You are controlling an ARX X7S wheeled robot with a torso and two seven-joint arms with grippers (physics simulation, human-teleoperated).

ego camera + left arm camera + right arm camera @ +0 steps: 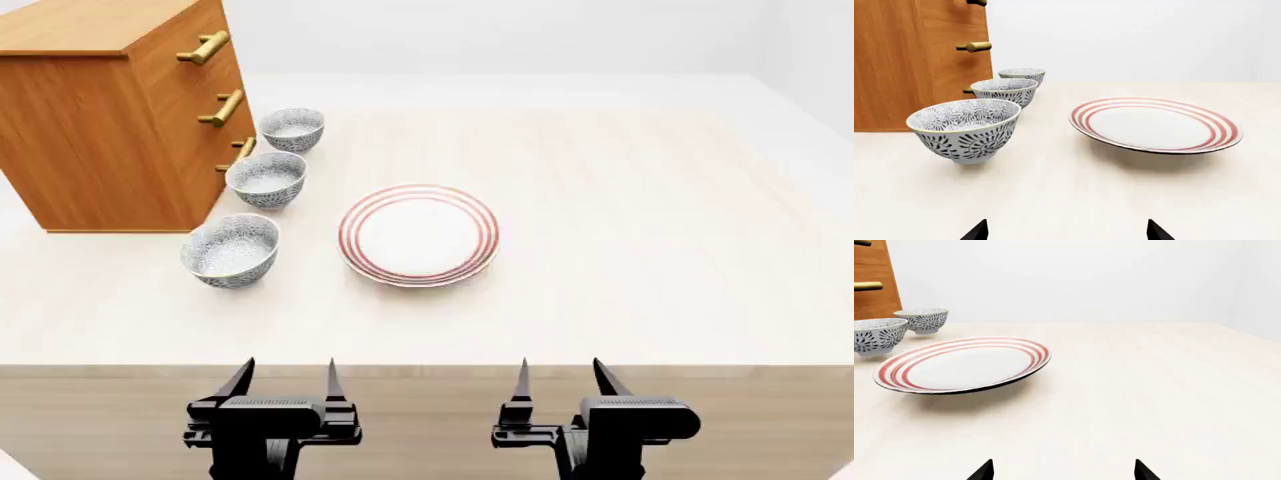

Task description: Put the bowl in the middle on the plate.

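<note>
Step in hand: none started; this reads as the approach stage, with all 3 bowls on the table (641,250) and the plate (419,235) bare.

Target location: in the head view the bowls run in a line along the front of the wooden cabinet (107,110). The bowl (266,180) to move is the 2nd of the 3, at about 10 o'clock from the plate and near it, not touching. The near bowl (231,250) sits at the plate's 9 o'clock; the far bowl (291,129) lies beyond.

Arm pose: the left gripper (286,378) and right gripper (558,378) hang at the table's near edge, fingers pointing forward, jaws spread, holding nothing.

Next move: the left gripper is the closer. It probably must reach toward 12 o'clock, clear the near bowl, and close on the middle bowl's rim.
</note>
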